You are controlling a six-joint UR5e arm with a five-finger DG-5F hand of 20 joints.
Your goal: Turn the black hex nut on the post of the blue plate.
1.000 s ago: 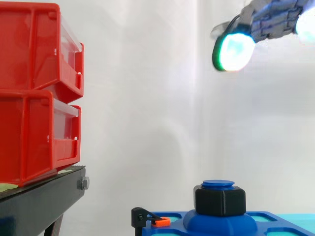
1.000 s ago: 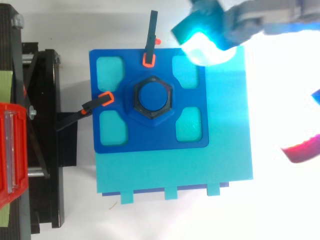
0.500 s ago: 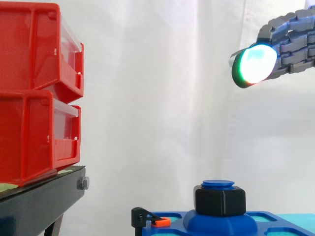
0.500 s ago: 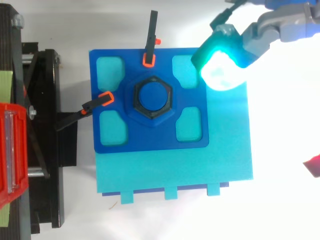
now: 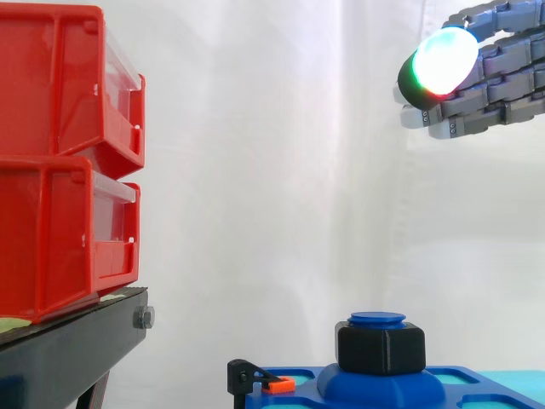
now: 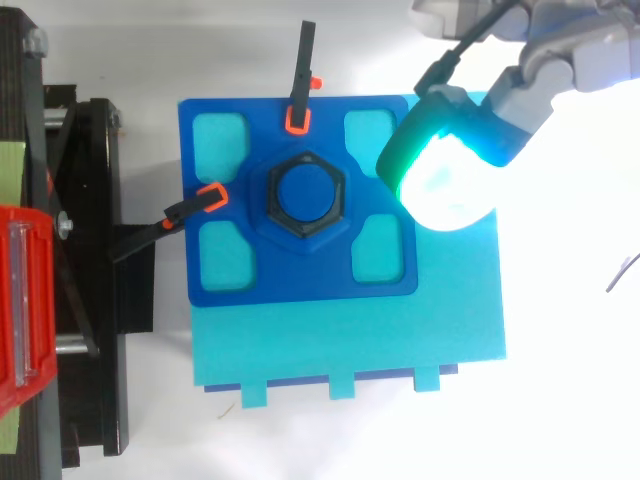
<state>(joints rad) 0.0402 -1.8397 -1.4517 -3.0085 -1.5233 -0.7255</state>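
The black hex nut (image 5: 381,348) (image 6: 305,201) sits on the blue post, whose round cap (image 5: 377,319) shows above it, at the middle of the blue plate (image 6: 300,280). High above and to the right of the nut hangs my hand (image 5: 502,81) (image 6: 565,55), with nothing in it. Its fingers reach leftward, fairly straight. One glowing green-white fingertip (image 5: 443,60) (image 6: 445,180) hovers over the plate's right edge, well clear of the nut.
Two stacked red bins (image 5: 60,162) stand on a black stand (image 5: 68,349) to the left. Two black clamps with orange tips (image 6: 300,90) (image 6: 190,205) hold the plate at its top and left. A cyan base (image 6: 400,340) lies under the plate.
The hand has pulled back to the right and turned, its lit fingertip now tilted upward and slightly nearer the plate's middle from above. The nut has not moved.
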